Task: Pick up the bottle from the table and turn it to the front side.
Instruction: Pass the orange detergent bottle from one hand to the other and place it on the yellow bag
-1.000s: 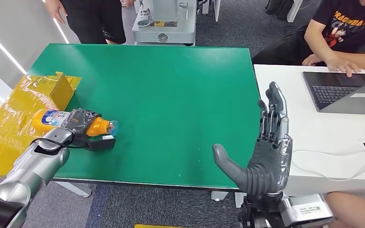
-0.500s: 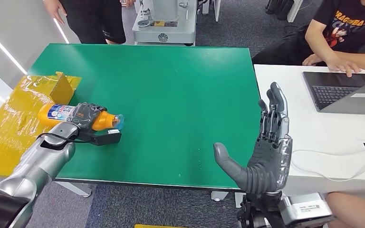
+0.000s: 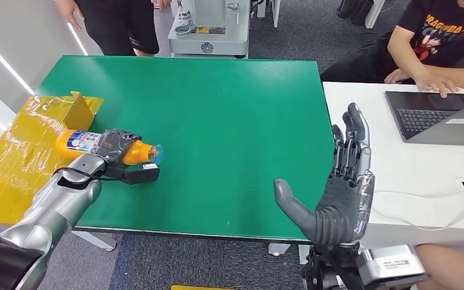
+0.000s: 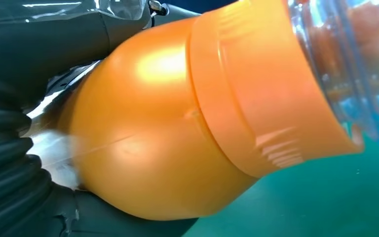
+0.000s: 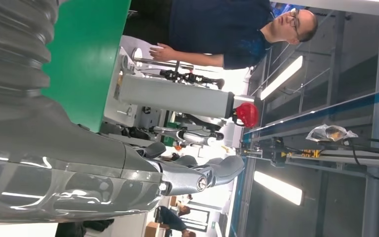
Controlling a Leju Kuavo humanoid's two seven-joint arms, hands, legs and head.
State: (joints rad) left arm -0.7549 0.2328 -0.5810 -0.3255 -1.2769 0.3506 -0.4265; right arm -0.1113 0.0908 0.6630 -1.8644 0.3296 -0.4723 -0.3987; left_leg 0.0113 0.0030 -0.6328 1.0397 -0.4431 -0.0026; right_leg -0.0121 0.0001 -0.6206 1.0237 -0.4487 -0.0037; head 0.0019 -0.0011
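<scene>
Left hand [image 3: 113,147] grips the bottle [image 3: 106,148] lying beside the yellow box [image 3: 30,130], seemingly lifted; keep it firm, roll slowly.

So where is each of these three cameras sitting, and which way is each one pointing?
Head view: high on the robot, looking forward and down at the green table; both silver arms enter from below, the left hand gripping the orange bottle, the right hand raised with fingers apart.
Left wrist view: just behind the left hand, pressed close to the orange bottle.
Right wrist view: behind the right hand, turned sideways, facing across the room toward a person.
Shared: the head and left wrist views both show the bottle over the green table.
</scene>
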